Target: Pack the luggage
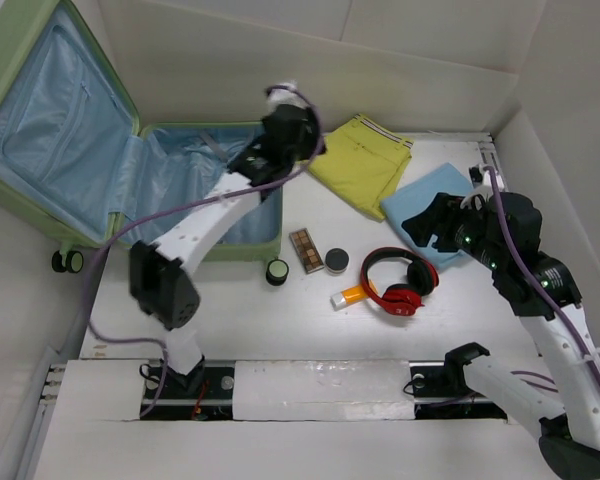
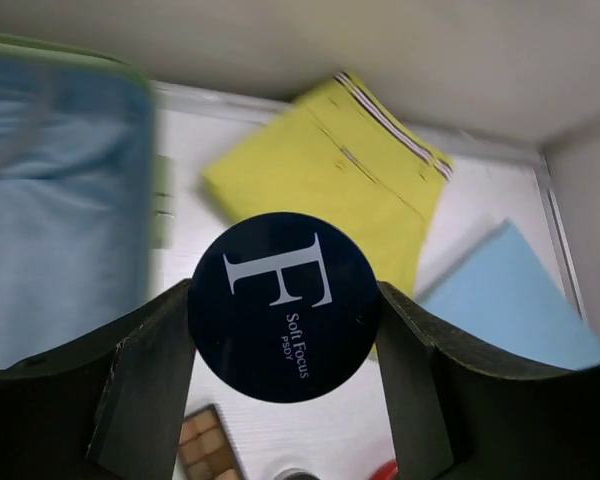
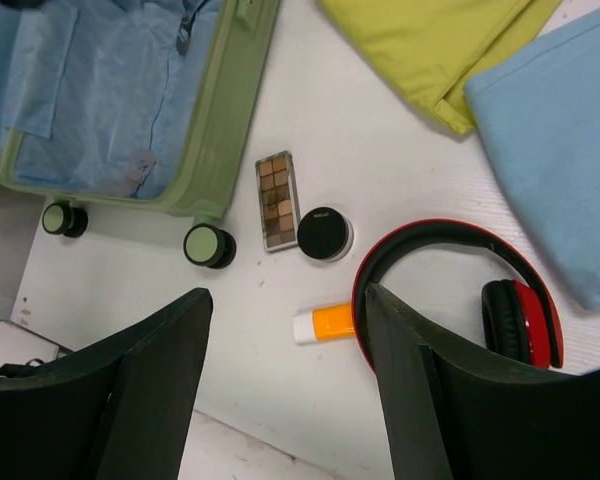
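Observation:
The luggage (image 1: 40,130) is a pale green suitcase lying open at the left, its lid leaning on the left wall and its blue lining showing. It also shows in the left wrist view (image 2: 60,200) and the right wrist view (image 3: 110,90). My left gripper (image 1: 292,128) hangs above the suitcase's far right corner, shut on a round navy compact (image 2: 280,330) marked "F Soft Focus". My right gripper (image 1: 435,225) is open and empty, held above the table near the red headphones (image 1: 400,280); in its wrist view (image 3: 290,340) nothing is between the fingers.
A yellow folded garment (image 1: 365,160) and a light blue folded cloth (image 1: 425,200) lie at the back right. An eyeshadow palette (image 1: 306,250), a black round compact (image 1: 336,260) and an orange tube (image 1: 348,295) lie beside the suitcase's wheel (image 1: 277,272). White walls enclose the table.

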`<action>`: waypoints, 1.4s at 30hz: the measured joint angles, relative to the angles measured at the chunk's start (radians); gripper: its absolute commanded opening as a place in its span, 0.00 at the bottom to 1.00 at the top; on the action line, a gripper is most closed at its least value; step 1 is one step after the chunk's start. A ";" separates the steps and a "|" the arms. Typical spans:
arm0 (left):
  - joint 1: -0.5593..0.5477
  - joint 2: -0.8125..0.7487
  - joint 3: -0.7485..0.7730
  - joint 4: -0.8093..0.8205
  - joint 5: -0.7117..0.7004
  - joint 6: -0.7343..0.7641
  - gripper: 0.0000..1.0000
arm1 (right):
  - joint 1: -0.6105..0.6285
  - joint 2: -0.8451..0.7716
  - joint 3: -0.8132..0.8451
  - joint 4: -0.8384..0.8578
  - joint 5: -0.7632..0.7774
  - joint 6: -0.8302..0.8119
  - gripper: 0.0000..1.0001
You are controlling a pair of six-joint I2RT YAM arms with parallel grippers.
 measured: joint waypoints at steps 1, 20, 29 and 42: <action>0.042 -0.074 -0.055 0.022 -0.002 -0.011 0.23 | 0.000 0.000 -0.010 0.006 -0.003 0.000 0.69; 0.522 0.063 -0.522 0.021 0.084 -0.149 0.70 | 0.002 0.027 -0.047 0.029 -0.022 0.004 0.79; 0.458 -0.100 -0.504 0.016 0.071 -0.140 0.93 | 0.002 0.032 -0.047 0.029 0.004 0.010 0.85; 0.032 -0.001 -0.137 0.050 0.245 -0.282 0.79 | 0.002 0.075 0.029 0.018 0.140 0.050 0.67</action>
